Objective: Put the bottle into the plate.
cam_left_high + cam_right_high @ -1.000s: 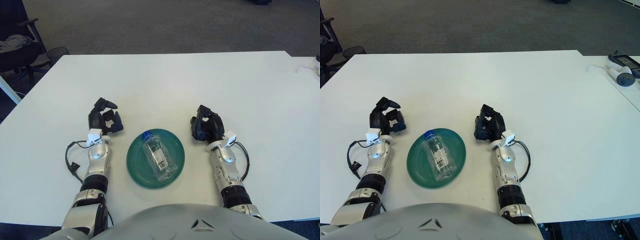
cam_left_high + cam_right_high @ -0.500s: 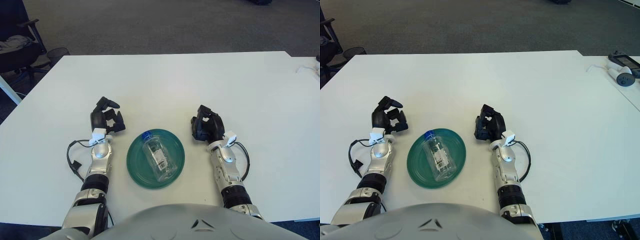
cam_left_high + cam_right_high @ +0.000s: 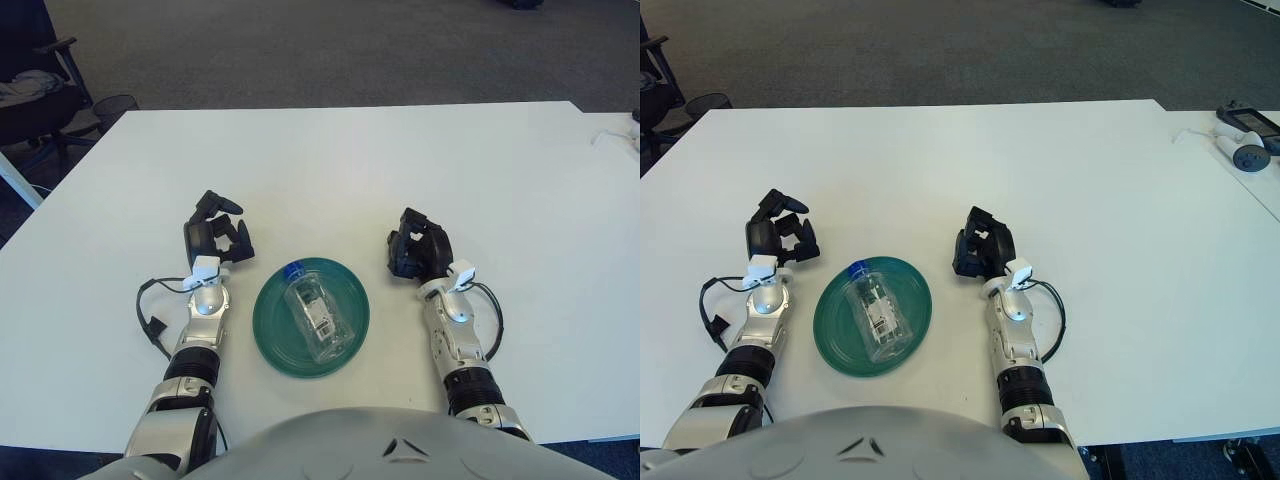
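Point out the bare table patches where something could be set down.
Free: the table beyond both hands, and the stretch right of the right hand. Crowded: the near middle, where the plate holding the bottle sits between the right hand and the left hand.

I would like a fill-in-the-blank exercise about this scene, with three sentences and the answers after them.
1. The bottle lies on its side in the green ____.
2. The bottle's cap is ____ in colour.
3. The left hand and the right hand hold ____.

Missing words: plate; blue; nothing
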Available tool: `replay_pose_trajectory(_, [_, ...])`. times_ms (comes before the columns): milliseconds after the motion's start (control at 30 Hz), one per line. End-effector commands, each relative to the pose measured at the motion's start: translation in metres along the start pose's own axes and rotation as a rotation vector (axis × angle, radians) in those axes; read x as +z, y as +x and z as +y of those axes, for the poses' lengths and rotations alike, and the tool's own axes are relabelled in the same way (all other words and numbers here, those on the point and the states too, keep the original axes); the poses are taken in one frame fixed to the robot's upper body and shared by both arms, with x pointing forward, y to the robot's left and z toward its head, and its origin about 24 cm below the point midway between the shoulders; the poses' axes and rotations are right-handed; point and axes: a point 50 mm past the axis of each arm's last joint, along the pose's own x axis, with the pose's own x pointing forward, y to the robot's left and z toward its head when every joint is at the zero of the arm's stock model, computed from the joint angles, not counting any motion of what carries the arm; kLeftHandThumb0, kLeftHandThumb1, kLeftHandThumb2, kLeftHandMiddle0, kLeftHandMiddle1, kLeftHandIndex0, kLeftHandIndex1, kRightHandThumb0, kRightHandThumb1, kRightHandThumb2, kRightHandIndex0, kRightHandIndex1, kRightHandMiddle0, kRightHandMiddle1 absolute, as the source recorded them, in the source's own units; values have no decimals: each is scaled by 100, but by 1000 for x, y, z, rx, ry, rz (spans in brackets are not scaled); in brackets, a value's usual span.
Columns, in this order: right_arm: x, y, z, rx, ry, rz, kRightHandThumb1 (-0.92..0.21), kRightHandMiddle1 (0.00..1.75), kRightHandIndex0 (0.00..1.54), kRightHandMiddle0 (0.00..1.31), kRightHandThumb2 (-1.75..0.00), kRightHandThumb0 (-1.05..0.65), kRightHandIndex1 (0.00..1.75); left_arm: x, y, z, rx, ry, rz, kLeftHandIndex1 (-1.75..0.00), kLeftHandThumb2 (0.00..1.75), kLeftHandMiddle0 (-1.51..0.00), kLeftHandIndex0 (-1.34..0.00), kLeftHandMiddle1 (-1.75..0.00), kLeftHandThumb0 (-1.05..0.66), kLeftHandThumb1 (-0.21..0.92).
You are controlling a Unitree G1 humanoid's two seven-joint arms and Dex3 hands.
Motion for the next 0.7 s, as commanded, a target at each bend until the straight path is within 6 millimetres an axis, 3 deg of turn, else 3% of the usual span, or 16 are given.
replay_pose_trajectory(0, [-29, -20, -18, -98, -19, 158, -22, 175, 129, 106, -142, -5, 175, -37, -66, -14, -35, -2, 235, -175, 159, -130, -80, -175, -57, 9])
replay_pose_trajectory(667, [-14, -4, -19, -101, -42, 84, -24, 175, 130, 106, -140, -7, 175, -32, -61, -21, -18, -39, 221, -175, 160, -130, -80, -175, -57, 9])
